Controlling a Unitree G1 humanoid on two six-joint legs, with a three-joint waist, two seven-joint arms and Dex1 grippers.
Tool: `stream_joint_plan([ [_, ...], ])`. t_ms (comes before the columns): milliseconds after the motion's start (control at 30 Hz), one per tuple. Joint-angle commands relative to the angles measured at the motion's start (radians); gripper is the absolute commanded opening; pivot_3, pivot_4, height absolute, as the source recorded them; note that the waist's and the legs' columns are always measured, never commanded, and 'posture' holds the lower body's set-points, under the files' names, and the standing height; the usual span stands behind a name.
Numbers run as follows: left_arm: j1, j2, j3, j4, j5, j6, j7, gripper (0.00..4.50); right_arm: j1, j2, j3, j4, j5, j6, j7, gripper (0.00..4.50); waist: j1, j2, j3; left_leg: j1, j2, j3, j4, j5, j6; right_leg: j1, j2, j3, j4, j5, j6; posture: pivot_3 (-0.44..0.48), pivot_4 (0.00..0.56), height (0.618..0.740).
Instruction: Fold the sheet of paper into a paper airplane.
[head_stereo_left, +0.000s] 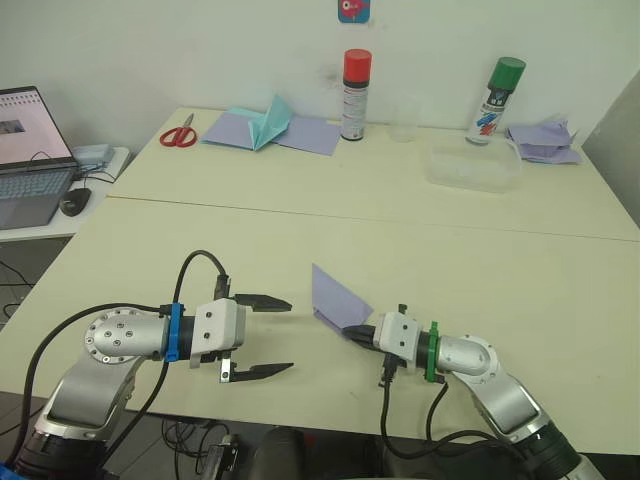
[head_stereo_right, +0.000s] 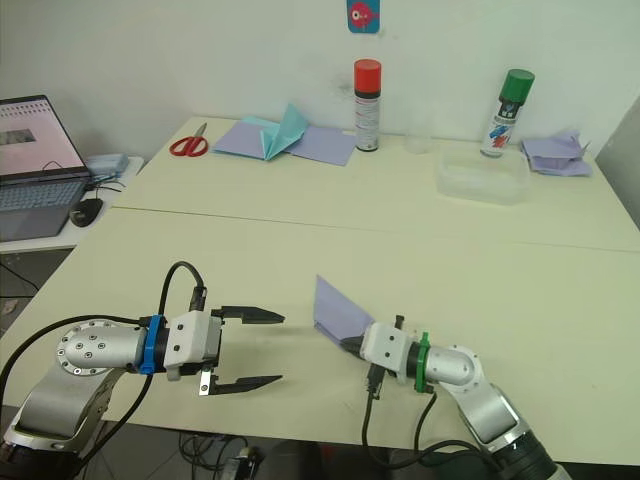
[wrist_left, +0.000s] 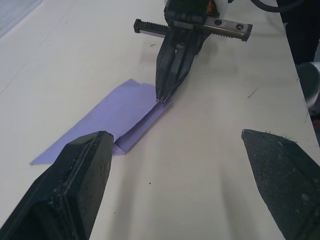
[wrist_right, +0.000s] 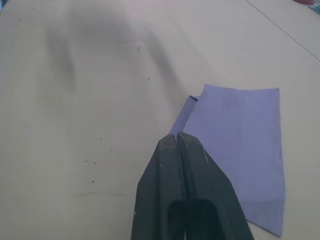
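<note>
Your right gripper (head_stereo_left: 352, 331) has its two black fingers pressed together, tips at the near corner of the sheet of paper (head_stereo_left: 336, 295). From the left wrist view the tips (wrist_left: 162, 97) meet right at the folded edge of the sheet; whether they pinch the paper or merely touch it, you cannot tell from these views. The sheet lies partly folded on the cream table (head_stereo_left: 480, 270), one flap raised, extending ahead of the right gripper's tips and away from the robot.

Your left gripper (head_stereo_left: 270, 335) stands wide open, fingers well apart and holding nothing. It points toward the right gripper, with the sheet lying just beyond its open fingers and apart from them.

Well ahead of both grippers, along the far edge of the table: red scissors (head_stereo_left: 179, 133), a teal tent-shaped paper (head_stereo_left: 268, 122) on flat lavender sheets, a red-capped spray can (head_stereo_left: 356, 94), a green-capped spray can (head_stereo_left: 496, 100), a clear plastic container (head_stereo_left: 473, 168) and crumpled lavender scraps (head_stereo_left: 545, 140).
</note>
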Motion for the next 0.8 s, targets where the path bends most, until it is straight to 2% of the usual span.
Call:
stream_joint_plan([
  [33,-0.032,0.006,0.002,-0.024,-0.026,0.005,0.011,4.5,-0.015,-0.02,-0.047,-0.014,0.026,-0.027,0.007,0.04,0.0,0.0,0.0,0.0,0.0,0.0,0.0,0.0,0.0,0.0,0.0,0.0,0.0,0.0,0.0,0.0,0.15,0.74],
  [267,-0.06,-0.016,-0.022,-0.023,-0.02,0.008,0.03,4.5,-0.02,-0.066,-0.094,-0.045,0.112,-0.041,0.083,0.04,0.0,0.0,0.0,0.0,0.0,0.0,0.0,0.0,0.0,0.0,0.0,0.0,0.0,0.0,0.0,0.0,0.15,0.74],
  [500,-0.066,-0.02,-0.027,0.003,-0.022,-0.022,0.021,4.5,-0.004,-0.22,-0.143,-0.055,0.276,-0.079,0.318,0.04,0.0,0.0,0.0,0.0,-0.001,0.0,0.0,0.0,0.0,0.001,0.0,0.0,0.0,0.0,0.0,0.0,0.15,0.74],
  [633,-0.076,-0.031,-0.033,0.024,-0.01,-0.039,0.032,4.5,-0.061,-0.18,-0.149,0.022,0.224,-0.158,0.275,0.04,-0.002,0.0,0.001,0.008,0.0,0.0,-0.001,0.0,0.0,0.006,0.0,0.0,0.0,0.0,0.0,0.0,0.15,0.74],
  [800,-0.058,-0.039,-0.04,0.001,-0.006,-0.036,0.053,4.5,-0.085,-0.115,-0.115,0.071,0.094,-0.279,0.189,1.62,-0.002,0.0,0.001,0.007,0.0,0.0,-0.002,0.0,0.0,0.006,0.0,0.0,0.0,0.0,0.0,0.0,0.15,0.74],
])
